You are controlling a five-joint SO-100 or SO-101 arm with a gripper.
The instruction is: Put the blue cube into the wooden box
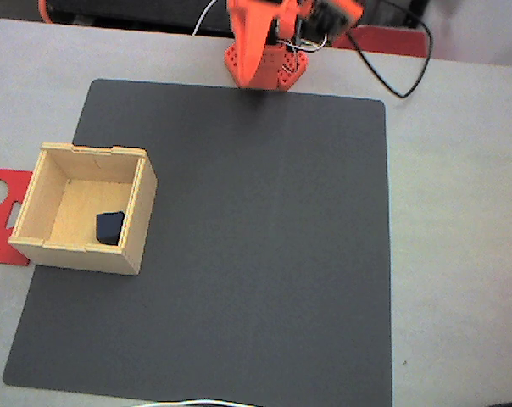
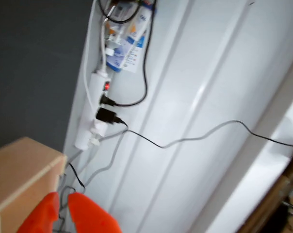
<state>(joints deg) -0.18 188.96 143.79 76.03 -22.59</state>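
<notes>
Blue cube (image 1: 110, 227) position: in the fixed view we find it inside the wooden box (image 1: 141, 209), resting on the box floor toward the near right corner, close to the right wall. One corner of the cube appears slightly turned relative to the walls. The box is open-topped, made of pale plywood, and stands on the left part of a dark grey mat (image 1: 256, 254). Its left side reaches the mat's edge, where a flat red cut-out piece (image 1: 2, 212) lies on the light grey table (image 1: 459, 254) and is partly hidden by the box.

At the far edge of the mat we see the orange arm base (image 1: 264, 66), with the arm folded above it and a black cable (image 1: 400, 76) looping over the table to its right.

In the wrist view we see the orange pincer (image 2: 63, 208) entering from the bottom edge, its two fingertips nearly together with only a narrow gap and nothing between them. Beyond it, the camera shows a white wall or panel, a white power strip (image 2: 95, 109) with plugs and cables, and the pale wooden box (image 2: 20, 174) at lower left.
</notes>
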